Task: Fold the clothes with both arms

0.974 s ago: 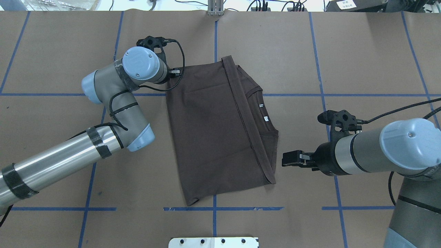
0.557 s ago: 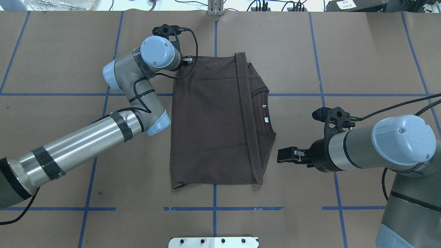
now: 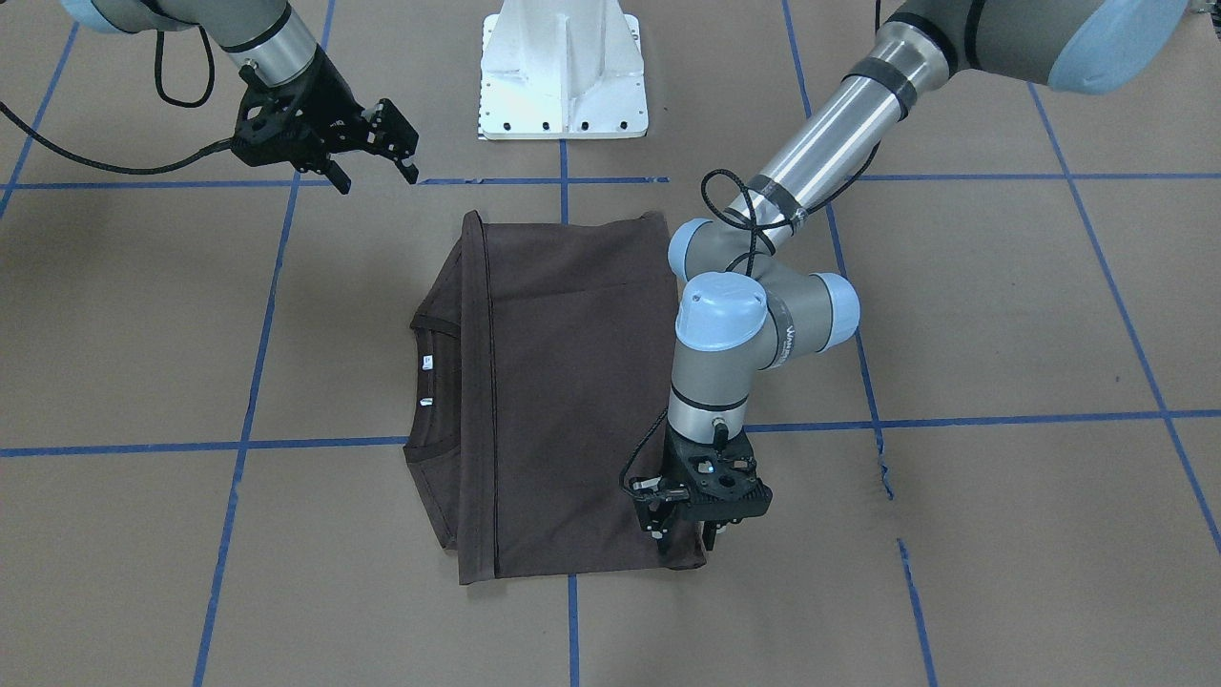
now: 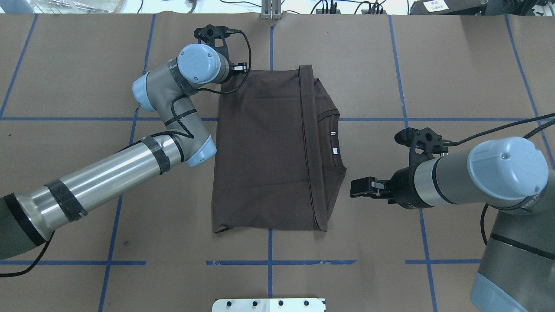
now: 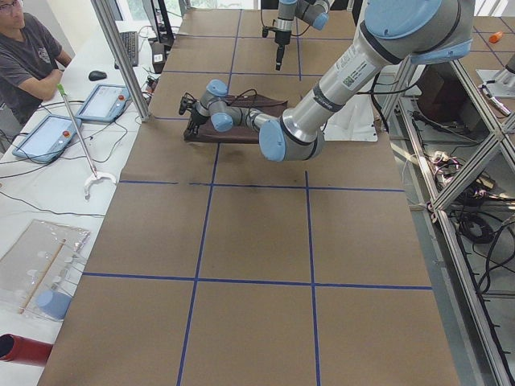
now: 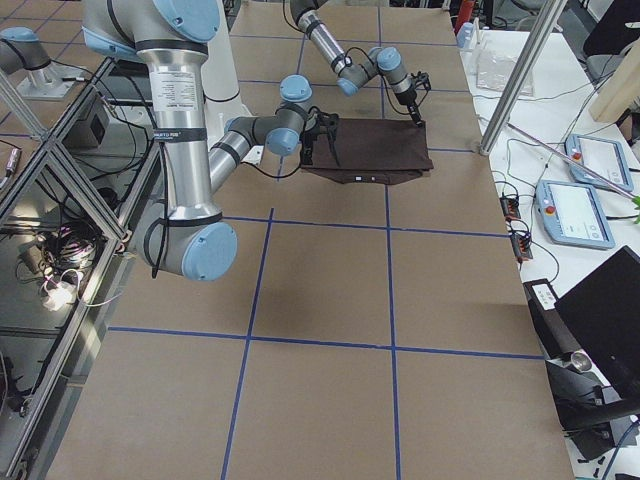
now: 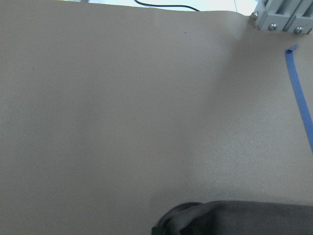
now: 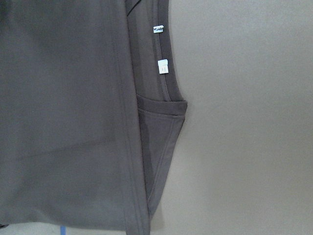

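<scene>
The dark brown-grey T-shirt (image 4: pixel 264 151) lies folded flat on the brown paper, its collar (image 4: pixel 334 138) and white neck label (image 8: pixel 163 67) towards the robot's right. In the front view my left gripper (image 3: pixel 685 544) slants down and is opening at the shirt's far left corner (image 3: pixel 682 553); in the overhead view its wrist hides it. The left wrist view shows mostly bare paper and a bunched bit of cloth (image 7: pixel 234 218). My right gripper (image 4: pixel 357 188) hovers open and empty just right of the shirt's near collar side (image 3: pixel 372 162), apart from the cloth.
The white pedestal base (image 3: pixel 563 67) stands at the robot's side of the table. Blue tape lines (image 4: pixel 269 262) cross the brown paper. An aluminium post (image 4: pixel 271 8) rises at the far edge. A seated operator (image 5: pixel 28 56) and tablets are beyond the table.
My left arm has moved away from the robot and to the right with the shirt's corner. The shirt has swung from skewed to square. The right gripper has shifted a little left.
</scene>
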Robot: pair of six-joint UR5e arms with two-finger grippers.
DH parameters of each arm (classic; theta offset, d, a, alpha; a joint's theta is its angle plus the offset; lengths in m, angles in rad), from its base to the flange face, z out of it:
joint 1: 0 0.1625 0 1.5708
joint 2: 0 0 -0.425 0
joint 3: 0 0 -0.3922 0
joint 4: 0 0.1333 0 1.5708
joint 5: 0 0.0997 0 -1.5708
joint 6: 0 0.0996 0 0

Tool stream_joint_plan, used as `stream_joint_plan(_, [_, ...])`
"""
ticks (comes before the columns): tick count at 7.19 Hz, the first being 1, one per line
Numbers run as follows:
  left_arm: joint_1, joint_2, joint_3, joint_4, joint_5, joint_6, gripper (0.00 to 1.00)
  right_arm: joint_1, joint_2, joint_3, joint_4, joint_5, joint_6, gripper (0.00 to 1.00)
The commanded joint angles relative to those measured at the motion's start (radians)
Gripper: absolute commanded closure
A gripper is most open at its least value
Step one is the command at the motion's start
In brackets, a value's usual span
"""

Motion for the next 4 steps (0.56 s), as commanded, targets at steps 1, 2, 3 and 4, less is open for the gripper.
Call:
stream_joint_plan(1, [-0.030,0.071,-0.138,0.060,-0.131,0.051,0.00,0.027,0.054,-0.028,-0.122,0.003,-0.143,0.00])
stream_joint_plan(2, [-0.032,0.157,-0.277,0.134,-0.147,0.064,0.00,0.045,0.159,-0.067,-0.270,0.003,-0.270,0.00])
stream_joint_plan(3, [-0.032,0.226,-0.394,0.232,-0.149,0.120,0.00,0.050,0.268,-0.151,-0.393,-0.002,-0.313,0.00])
stream_joint_plan(4, [-0.032,0.309,-0.533,0.328,-0.152,0.182,0.00,0.052,0.324,-0.217,-0.414,-0.002,-0.318,0.00])
